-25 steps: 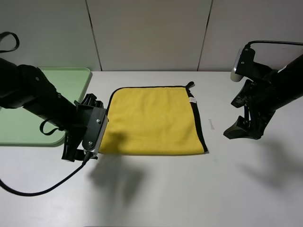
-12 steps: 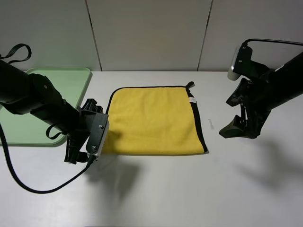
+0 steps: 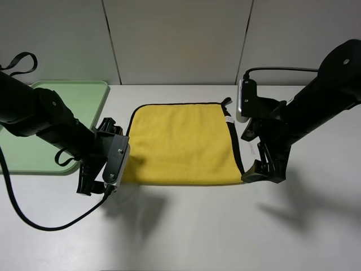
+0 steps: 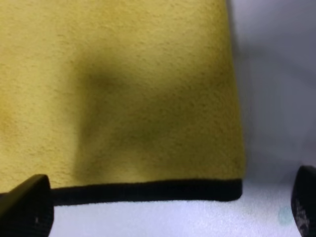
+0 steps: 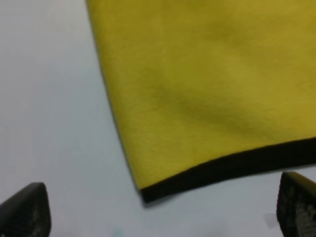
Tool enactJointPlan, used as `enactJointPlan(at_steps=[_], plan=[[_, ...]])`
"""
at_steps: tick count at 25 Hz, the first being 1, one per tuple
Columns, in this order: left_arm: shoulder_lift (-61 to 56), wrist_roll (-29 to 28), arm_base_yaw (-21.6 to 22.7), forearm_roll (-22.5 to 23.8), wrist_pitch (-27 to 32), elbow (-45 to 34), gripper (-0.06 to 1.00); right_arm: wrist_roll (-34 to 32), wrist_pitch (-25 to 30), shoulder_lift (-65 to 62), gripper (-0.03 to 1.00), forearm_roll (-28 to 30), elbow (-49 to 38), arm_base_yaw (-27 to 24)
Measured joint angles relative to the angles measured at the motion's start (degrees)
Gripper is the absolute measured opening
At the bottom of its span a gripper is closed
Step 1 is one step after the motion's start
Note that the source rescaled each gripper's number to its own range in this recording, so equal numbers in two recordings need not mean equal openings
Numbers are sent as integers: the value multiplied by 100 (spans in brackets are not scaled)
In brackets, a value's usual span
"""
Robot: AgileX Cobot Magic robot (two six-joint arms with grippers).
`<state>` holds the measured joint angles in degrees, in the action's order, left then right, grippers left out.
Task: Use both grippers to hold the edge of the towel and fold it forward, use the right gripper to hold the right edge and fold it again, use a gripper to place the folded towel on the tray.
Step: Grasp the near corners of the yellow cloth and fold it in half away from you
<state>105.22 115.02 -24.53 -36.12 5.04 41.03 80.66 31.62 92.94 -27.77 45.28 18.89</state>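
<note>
Jaws on both arms stand wide and empty, one at each lower corner of the towel (image 3: 180,144), which lies flat on the table (image 3: 225,237) at centre frame. The tray (image 3: 84,93) sits upper left. I judge the grasp comes next. I want each pair straddling the black trim (image 4: 148,190), closing together, then lifting evenly.

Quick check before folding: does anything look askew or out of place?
Nothing stands out. The towel lies flat on the table, its edges straight; the left gripper and right gripper hang open over its near corners.
</note>
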Motion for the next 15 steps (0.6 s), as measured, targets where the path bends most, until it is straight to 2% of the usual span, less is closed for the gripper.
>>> enactJointPlan(at_steps=[15], plan=[[0,0,0,0,0,0,96,33,-621,1120,100,45,6,0]])
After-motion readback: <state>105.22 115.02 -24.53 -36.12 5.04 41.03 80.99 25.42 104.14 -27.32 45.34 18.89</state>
